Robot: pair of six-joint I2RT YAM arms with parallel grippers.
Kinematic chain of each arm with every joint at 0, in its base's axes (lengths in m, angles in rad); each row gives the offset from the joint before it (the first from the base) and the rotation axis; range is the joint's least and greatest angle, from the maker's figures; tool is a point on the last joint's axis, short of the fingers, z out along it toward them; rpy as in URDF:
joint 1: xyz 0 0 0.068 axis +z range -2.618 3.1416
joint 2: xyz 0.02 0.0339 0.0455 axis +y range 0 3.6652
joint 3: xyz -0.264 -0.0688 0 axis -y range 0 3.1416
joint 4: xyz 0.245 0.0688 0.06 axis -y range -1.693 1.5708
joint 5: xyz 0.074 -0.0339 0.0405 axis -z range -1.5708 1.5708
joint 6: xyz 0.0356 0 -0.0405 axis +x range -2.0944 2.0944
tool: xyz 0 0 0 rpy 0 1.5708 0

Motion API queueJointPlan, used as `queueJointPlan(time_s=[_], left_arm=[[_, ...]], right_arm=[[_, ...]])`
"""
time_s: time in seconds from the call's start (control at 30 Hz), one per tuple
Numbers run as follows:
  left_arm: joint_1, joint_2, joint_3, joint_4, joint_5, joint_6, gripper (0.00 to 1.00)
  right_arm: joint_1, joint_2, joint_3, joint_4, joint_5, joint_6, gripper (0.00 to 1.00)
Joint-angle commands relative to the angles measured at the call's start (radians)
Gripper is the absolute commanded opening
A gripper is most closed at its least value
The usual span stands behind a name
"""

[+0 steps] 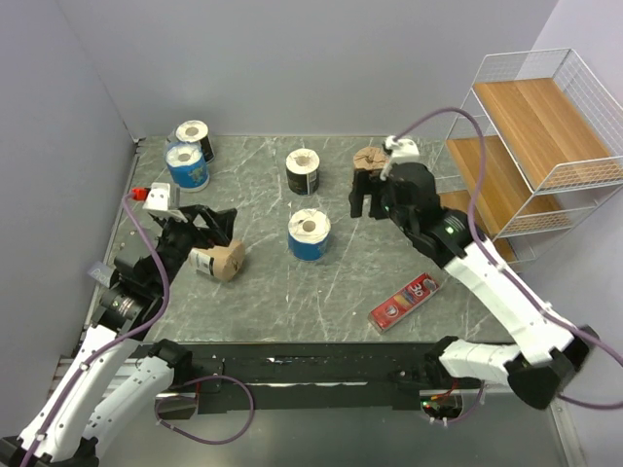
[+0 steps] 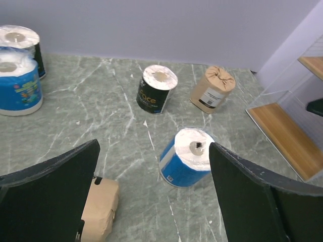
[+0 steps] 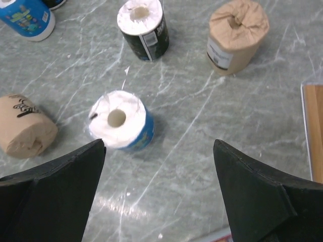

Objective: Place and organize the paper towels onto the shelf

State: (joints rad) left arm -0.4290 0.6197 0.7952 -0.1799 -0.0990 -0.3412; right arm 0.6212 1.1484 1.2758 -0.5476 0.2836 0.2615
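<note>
Left gripper [image 1: 206,226] and right gripper [image 1: 365,203] both gape empty; toppled kraft roll [image 1: 220,261] by the left could roll away when pinched.

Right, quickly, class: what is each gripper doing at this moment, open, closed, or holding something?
Left gripper: open, holding nothing.
Right gripper: open, holding nothing.
</note>
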Motion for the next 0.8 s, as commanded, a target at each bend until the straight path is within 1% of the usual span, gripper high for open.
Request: queueJointPlan(time_s=[0.0, 0.07, 0.1, 0.17, 0.2, 0.27, 0.3, 0.33, 0.5, 0.7, 0.77], left_arm=[[-0.005, -0.025, 0.036, -0.003, -0.079, -0.021, 0.96], [-0.005, -0.028, 0.036, 0.002, -0.061, -0.019, 0.96], [-0.005, -0.031, 0.035, 0.006, -0.053, -0.016, 0.97], [-0.007, -0.04, 0.026, 0.019, -0.028, -0.015, 0.97], [-0.007, -0.043, 0.024, 0.025, -0.021, -0.015, 0.97], [-0.007, -0.041, 0.019, 0.031, -0.01, -0.016, 0.97], [-0.01, -0.04, 0.019, 0.03, -0.008, -0.016, 0.96], [-0.011, -0.034, 0.024, 0.028, -0.005, -0.015, 0.96], [-0.011, -0.023, 0.026, 0.028, 0.018, -0.016, 0.97], [-0.011, -0.017, 0.029, 0.03, 0.024, -0.016, 0.97], [-0.011, -0.015, 0.027, 0.031, 0.031, -0.018, 0.96]], right_arm=[[-0.002, 0.163, 0.121, 0.086, 0.084, -0.093, 0.9], [-0.006, 0.224, 0.166, 0.132, 0.12, -0.166, 0.86], [-0.009, 0.287, 0.181, 0.152, 0.123, -0.197, 0.83], [-0.034, 0.353, 0.239, 0.16, 0.088, -0.287, 0.79], [-0.046, 0.422, 0.263, 0.155, 0.048, -0.306, 0.78], [-0.081, 0.493, 0.33, 0.135, 0.034, -0.343, 0.76], [-0.092, 0.558, 0.353, 0.127, 0.013, -0.355, 0.75], [-0.107, 0.591, 0.402, 0.118, 0.006, -0.378, 0.75], [-0.178, 0.761, 0.533, 0.08, 0.008, -0.429, 0.75], [-0.245, 0.885, 0.671, 0.017, -0.063, -0.456, 0.76], [-0.245, 0.907, 0.707, -0.005, -0.041, -0.488, 0.77]])
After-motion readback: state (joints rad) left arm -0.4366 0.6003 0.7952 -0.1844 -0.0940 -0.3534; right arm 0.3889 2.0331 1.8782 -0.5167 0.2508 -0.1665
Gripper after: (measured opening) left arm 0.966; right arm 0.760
